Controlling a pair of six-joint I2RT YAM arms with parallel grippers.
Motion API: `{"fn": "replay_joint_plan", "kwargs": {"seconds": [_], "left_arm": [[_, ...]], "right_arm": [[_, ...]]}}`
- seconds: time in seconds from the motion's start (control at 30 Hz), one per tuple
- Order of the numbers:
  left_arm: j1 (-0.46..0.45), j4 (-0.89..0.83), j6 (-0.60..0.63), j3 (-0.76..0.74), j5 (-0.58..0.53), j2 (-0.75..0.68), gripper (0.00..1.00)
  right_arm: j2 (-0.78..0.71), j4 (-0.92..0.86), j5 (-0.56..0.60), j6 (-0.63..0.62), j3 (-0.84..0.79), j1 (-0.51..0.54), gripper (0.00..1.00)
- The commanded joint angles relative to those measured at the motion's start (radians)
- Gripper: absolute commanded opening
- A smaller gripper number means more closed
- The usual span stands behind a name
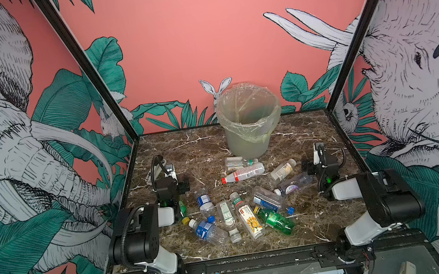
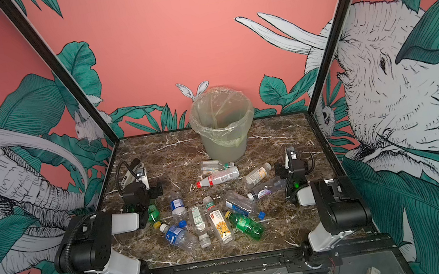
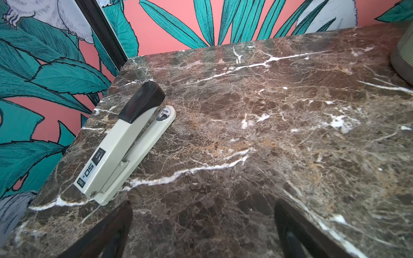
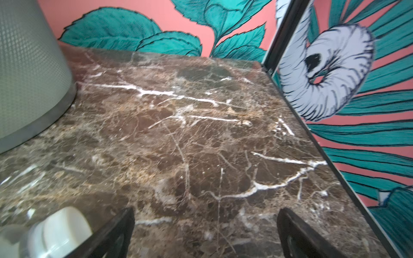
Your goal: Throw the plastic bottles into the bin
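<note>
The bin (image 1: 245,139) stands at the middle of the far edge of the table (image 1: 190,148), with bare marble to its left and right. The plastic bottles (image 1: 243,173) lie scattered across the middle and near part. The left gripper (image 3: 202,212), jaws wide apart and empty, hovers beside the stapler (image 3: 125,143) at the left edge; the right gripper (image 4: 205,214), equally spread, holds nothing near the right edge.

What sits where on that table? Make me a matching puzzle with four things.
1 bin
2 stapler
3 red-capped bottle
4 sunflower-label bottle

a by the left edge of the table
b lying flat near the front edge
c upright at the back
d mid-table, cap pointing left

Pairs: 1-c, 2-a, 3-d, 4-b
</note>
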Motion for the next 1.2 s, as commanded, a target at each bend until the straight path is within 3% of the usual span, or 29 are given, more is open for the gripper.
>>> {"fn": "replay_joint_plan", "kwargs": {"seconds": [0.0,0.13,0.4,1.17], "left_arm": [[0.003,0.025,0.011,0.013,0.005,-0.007,1.0],[0.002,0.028,0.01,0.011,0.007,-0.007,1.0],[0.001,0.024,0.01,0.013,0.006,-0.007,1.0],[0.002,0.025,0.01,0.013,0.006,-0.007,0.99]], "right_arm": [[-0.007,0.252,0.124,0.047,-0.115,-0.005,0.99],[0.01,0.372,0.156,0.059,-0.165,-0.005,0.99],[-0.015,0.146,0.145,0.057,-0.059,-0.004,0.99],[-0.013,0.072,0.112,0.037,-0.018,0.002,0.99]]}}
